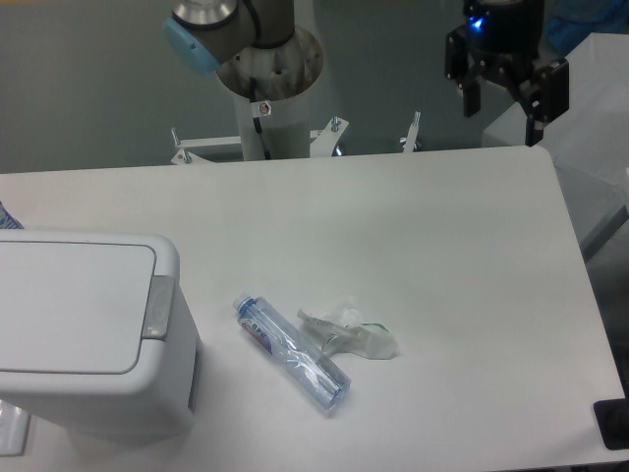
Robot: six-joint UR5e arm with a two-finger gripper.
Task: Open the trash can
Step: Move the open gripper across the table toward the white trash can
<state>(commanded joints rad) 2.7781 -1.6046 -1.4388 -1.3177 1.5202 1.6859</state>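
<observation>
White bench [413, 256], grey wall behind. Far left, near front edge: bin [88, 334], lid [69, 305] flat and shut, grey latch [157, 307] on its right side. Rigid smooth plastic, likely light, may slide if shoved; best purchase looks like latch. Centre: clear bottle [292, 354] lying flat, crumpled wrap [349, 334] touching it. Upper right, past back edge: gripper [503, 93] aloft, fingers spread, nothing held. Wide bare bench between gripper and bin.
</observation>
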